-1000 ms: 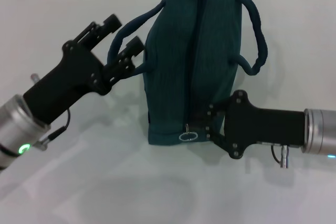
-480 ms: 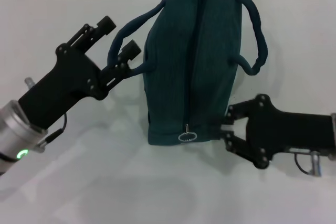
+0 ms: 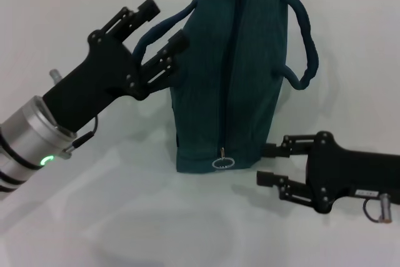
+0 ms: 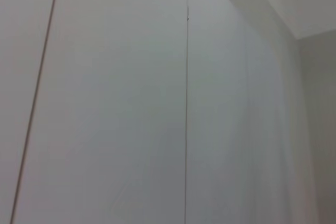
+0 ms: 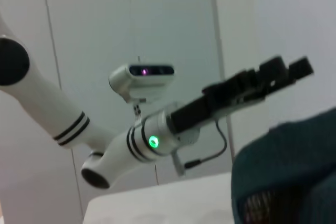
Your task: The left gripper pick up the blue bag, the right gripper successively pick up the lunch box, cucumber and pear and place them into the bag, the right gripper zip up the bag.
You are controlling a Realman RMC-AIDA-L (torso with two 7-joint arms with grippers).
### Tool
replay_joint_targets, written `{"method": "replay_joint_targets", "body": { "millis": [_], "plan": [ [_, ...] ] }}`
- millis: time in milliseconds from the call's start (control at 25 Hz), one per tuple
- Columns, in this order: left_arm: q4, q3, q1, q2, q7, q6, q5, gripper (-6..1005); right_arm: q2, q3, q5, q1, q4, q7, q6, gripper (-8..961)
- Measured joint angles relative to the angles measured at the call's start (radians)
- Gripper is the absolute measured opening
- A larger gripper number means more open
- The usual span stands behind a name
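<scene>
The blue bag (image 3: pixel 225 79) stands upright on the white table, its zipper line running down to a metal ring pull (image 3: pixel 223 162) at the near bottom. My left gripper (image 3: pixel 164 26) is open at the bag's left side, its fingers on either side of the left loop handle (image 3: pixel 145 37). My right gripper (image 3: pixel 269 164) is open, low beside the bag's near right corner, a short gap away from the fabric. The right wrist view shows the left gripper (image 5: pixel 283 72) and a corner of the bag (image 5: pixel 294 177). The lunch box, cucumber and pear are out of view.
White table (image 3: pixel 125 217) spreads around the bag. The bag's right loop handle (image 3: pixel 306 42) hangs out to the right. The right wrist view shows the left arm's wrist camera (image 5: pixel 143 74) and the left arm's green light (image 5: pixel 153 141). The left wrist view shows only pale wall.
My right gripper has come off the bag's lower end near the ring pull, drawn back to the right, and stands open. My left gripper shifted right, closer around the left handle.
</scene>
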Motion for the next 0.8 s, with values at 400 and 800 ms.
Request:
{"method": "replay_joint_targets", "body": {
  "millis": [400, 800],
  "plan": [
    [-0.028, 0.002, -0.038, -0.002, 0.02, -0.003, -0.001, 698, 0.031, -0.005, -0.089, 0.005, 0.004, 0.003, 0.102, 474],
    [-0.031, 0.002, -0.044, -0.004, 0.021, -0.032, -0.008, 698, 0.044, -0.061, -0.081, 0.081, 0.001, 0.043, 0.203, 690]
  ]
}}
